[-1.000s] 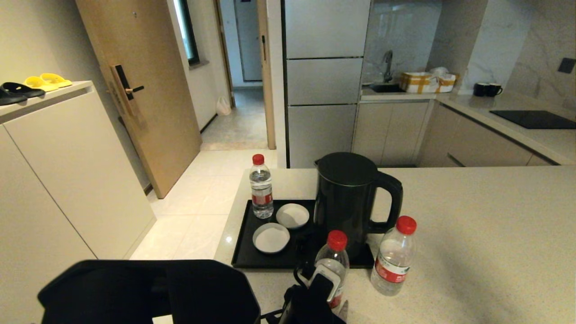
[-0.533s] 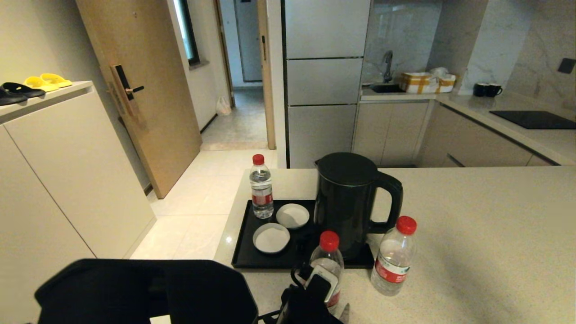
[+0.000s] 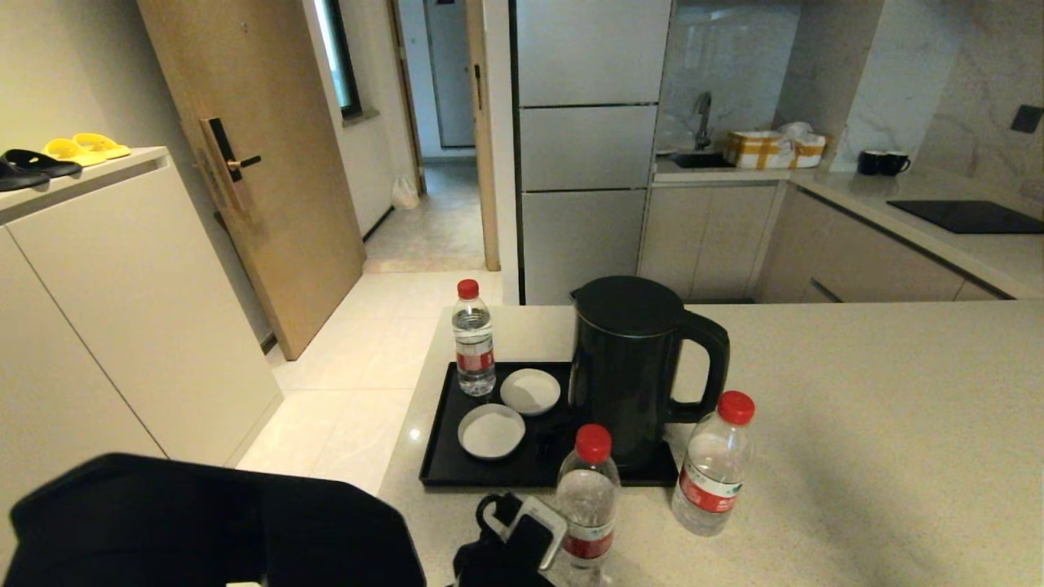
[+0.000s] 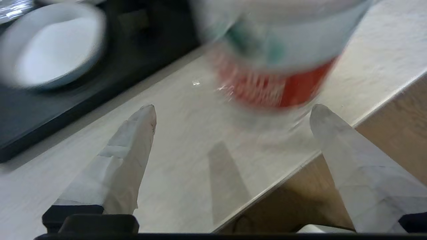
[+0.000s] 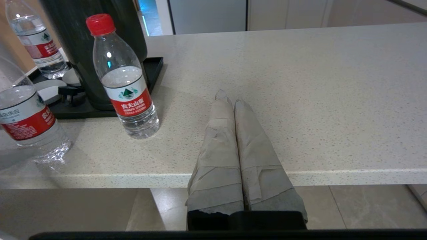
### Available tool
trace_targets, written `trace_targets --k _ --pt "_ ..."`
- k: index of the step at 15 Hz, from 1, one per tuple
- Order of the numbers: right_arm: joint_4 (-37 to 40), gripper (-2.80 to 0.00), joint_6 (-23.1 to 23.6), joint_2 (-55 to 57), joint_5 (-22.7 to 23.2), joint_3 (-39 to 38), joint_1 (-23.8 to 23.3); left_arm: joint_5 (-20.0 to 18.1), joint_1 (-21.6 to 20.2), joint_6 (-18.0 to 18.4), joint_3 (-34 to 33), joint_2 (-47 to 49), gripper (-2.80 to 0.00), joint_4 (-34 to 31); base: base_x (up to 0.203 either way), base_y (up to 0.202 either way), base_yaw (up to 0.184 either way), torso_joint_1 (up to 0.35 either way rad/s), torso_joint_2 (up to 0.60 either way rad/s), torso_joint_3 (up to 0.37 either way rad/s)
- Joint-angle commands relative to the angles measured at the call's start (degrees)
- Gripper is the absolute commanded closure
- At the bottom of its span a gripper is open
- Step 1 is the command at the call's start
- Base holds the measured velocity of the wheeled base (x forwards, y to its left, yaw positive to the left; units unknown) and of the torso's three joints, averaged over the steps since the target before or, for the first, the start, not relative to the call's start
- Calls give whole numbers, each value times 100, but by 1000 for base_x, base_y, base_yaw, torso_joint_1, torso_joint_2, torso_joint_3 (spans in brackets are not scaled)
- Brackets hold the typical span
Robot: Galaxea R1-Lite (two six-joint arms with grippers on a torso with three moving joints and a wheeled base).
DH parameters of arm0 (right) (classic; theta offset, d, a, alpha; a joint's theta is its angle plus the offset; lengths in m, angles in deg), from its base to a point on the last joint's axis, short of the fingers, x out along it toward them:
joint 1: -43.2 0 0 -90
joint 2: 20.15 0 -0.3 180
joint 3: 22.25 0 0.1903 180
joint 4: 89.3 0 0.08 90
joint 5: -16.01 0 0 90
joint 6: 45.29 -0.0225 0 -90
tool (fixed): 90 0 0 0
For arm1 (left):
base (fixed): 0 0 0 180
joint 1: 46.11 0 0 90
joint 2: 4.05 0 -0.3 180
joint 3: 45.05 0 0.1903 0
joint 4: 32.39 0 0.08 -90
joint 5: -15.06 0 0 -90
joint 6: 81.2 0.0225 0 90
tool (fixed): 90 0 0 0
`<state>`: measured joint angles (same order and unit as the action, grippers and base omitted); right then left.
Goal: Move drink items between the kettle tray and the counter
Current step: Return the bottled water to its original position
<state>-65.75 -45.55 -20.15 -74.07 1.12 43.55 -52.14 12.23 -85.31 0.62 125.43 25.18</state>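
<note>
Three clear red-capped water bottles are in view. One bottle [image 3: 475, 342] stands on the black kettle tray [image 3: 444, 466] at its far left corner. The other two stand on the beige counter [image 3: 856, 424] in front of the tray: a near bottle [image 3: 587, 493] [image 4: 277, 76] and a right bottle [image 3: 714, 469] [image 5: 128, 90]. My left gripper [image 4: 233, 110] is open just short of the near bottle, at the counter's front edge, touching nothing. My right gripper [image 5: 230, 96] is shut and empty, well above the counter's front edge, to the right of the right bottle.
A black kettle [image 3: 632, 367] fills the tray's right half, close behind both counter bottles. Two small white dishes [image 3: 492, 430] [image 3: 530, 390] lie on the tray's left half. The counter ends in a drop to the floor on its left side.
My left gripper has let go of the near bottle and drawn back to the left, toward the counter's front edge. The bottle stands alone, shifted slightly left. The right arm has not moved.
</note>
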Motion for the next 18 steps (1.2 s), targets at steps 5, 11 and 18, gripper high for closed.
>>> trace_targets --k 5,11,18 --pt "-1 0 -1 9 0 -9 0 -57 -913 448 -1142 -1433 -280 494 0 0 0 0 0 0" --pt "-1 0 -1 9 0 -9 0 -431 -4352 1102 -528 -3961 0 -1603 0 0 0 0 0 0" --pt "-1 0 -1 9 0 -9 0 -1446 -5781 523 1709 -8808 0 -8529 0 0 0 0 0 0"
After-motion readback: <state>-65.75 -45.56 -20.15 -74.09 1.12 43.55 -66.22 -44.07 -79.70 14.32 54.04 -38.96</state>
